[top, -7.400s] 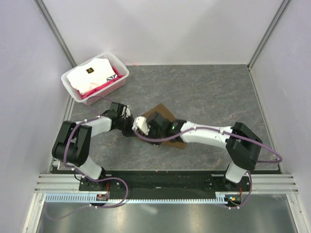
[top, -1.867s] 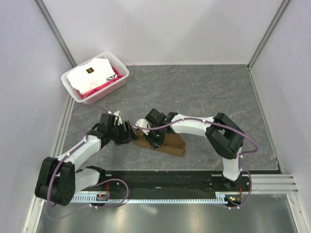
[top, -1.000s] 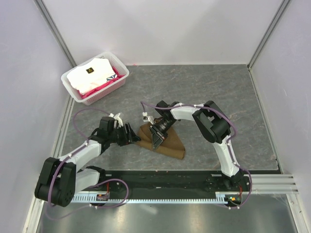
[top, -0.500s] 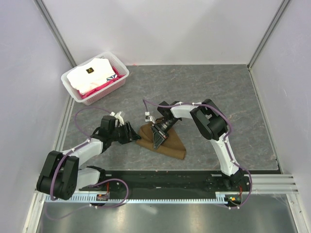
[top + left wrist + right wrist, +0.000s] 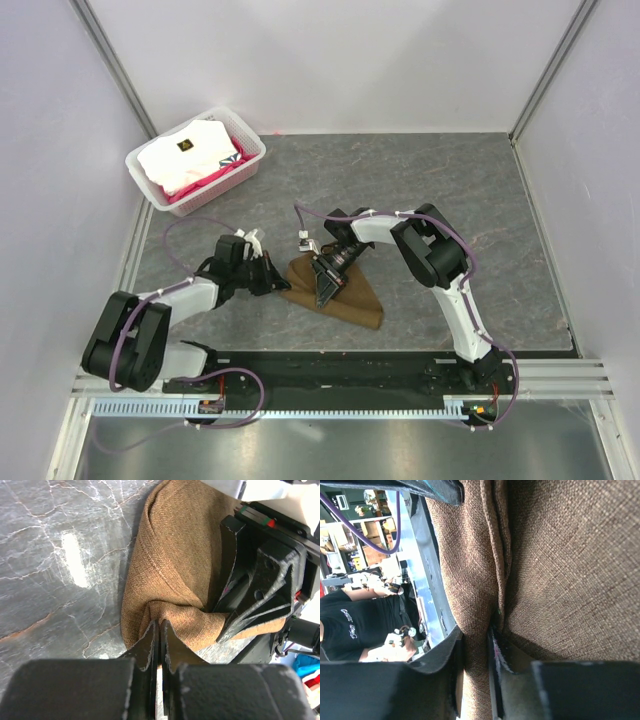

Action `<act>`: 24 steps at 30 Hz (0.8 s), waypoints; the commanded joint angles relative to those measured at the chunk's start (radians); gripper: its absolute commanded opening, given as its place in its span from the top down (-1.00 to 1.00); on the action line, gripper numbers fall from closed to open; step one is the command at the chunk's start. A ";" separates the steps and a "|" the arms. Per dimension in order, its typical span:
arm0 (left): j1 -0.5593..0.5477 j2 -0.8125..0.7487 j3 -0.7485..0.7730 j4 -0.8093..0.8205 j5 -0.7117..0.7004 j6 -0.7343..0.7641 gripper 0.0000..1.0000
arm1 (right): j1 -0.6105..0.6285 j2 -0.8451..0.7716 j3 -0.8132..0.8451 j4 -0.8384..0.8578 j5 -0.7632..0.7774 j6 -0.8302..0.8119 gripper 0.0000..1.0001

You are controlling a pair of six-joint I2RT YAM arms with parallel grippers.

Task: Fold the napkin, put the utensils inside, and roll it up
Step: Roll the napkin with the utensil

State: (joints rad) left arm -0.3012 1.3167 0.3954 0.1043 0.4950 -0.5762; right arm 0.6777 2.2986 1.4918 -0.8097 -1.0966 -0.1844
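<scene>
The brown napkin (image 5: 352,300) lies as a folded, partly rolled wedge on the grey table, near the front centre. My left gripper (image 5: 275,283) is at its left end. In the left wrist view its jaws (image 5: 159,625) are pressed together on a puckered corner of the napkin (image 5: 175,555). My right gripper (image 5: 322,290) reaches down from the far side onto the middle of the roll. In the right wrist view it (image 5: 476,640) is shut on a fold of the napkin (image 5: 560,555). The right gripper also shows in the left wrist view (image 5: 260,580). No utensil is in view.
A white basket (image 5: 255,150) with white and pink folded cloths (image 5: 185,155) stands at the back left. The enclosure walls close in the table on the left, right and back. The black base rail (image 5: 330,370) runs along the front edge.
Over seven seconds the napkin went from a flat diamond to a rolled wedge. The right arm swung round to the far side. In the last second the left gripper stayed at the napkin's end.
</scene>
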 commanded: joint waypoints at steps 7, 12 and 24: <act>-0.004 0.131 0.135 -0.122 -0.053 0.035 0.96 | -0.001 -0.207 -0.014 0.156 0.418 0.074 -0.04; -0.003 0.191 0.163 -0.140 -0.035 0.044 0.96 | 0.029 -0.411 -0.137 0.335 0.601 0.112 -0.21; 0.001 0.259 0.255 -0.224 -0.044 0.052 0.96 | 0.285 -0.613 -0.404 0.555 1.079 -0.009 -0.43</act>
State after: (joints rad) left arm -0.3042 1.5322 0.6239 -0.0418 0.5056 -0.5755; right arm 0.9054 1.6844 1.1385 -0.3290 -0.2054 -0.1436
